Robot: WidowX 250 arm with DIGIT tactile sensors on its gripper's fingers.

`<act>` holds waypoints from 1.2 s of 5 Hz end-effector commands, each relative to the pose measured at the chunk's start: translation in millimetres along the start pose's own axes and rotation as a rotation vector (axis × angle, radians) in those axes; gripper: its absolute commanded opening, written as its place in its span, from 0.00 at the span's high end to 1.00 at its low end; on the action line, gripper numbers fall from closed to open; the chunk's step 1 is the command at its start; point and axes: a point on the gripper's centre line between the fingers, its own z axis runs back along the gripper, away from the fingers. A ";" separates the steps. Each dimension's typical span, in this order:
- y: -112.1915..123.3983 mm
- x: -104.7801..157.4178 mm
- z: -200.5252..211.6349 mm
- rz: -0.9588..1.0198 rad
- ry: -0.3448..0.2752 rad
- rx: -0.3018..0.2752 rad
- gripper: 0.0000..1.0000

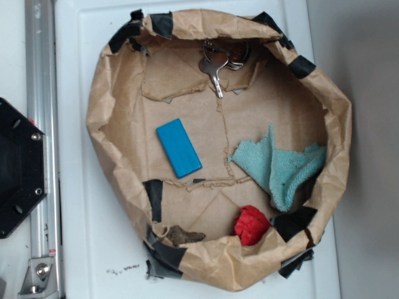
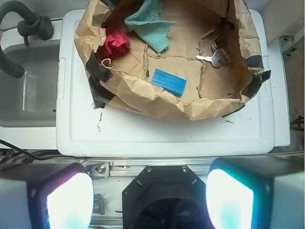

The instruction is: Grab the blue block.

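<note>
Presently, the gripper (image 2: pixel 150 200) is held high and well back from the work area, with its two fingers (image 2: pixel 64 198) spread wide apart and nothing between them; it is seen only in the wrist view, at the bottom edge. The blue block (image 2: pixel 168 81) is located well ahead of the gripper and far below it, almost on the centreline between the fingers, lying flat on the floor of the crumpled paper bag (image 2: pixel 143 98), just beyond the bag's nearer rim. The block's long axis is seen to run crosswise to the gripper's forward direction, slightly slanted, so that its short width is judged to lie roughly in line with the approach rather than across the finger opening; a wrist rotation is judged to be required before closing. A set of keys (image 2: pixel 215 58) is found ahead and to the right of the block, a teal cloth (image 2: pixel 150 24) farther ahead, and a red crumpled object (image 2: pixel 114 44) ahead and to the left. All are set apart from the block. The nearer bag rim is judged to be the main obstruction during descent.
</note>
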 end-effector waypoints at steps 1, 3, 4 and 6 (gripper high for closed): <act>0.0 0.0 0.0 0.000 0.000 0.000 0.00; 10.1 86.2 -61.0 -0.173 0.025 0.137 0.00; 14.6 107.7 -101.8 -0.316 0.058 0.062 0.00; 21.6 105.4 -143.9 -0.543 0.127 0.050 0.00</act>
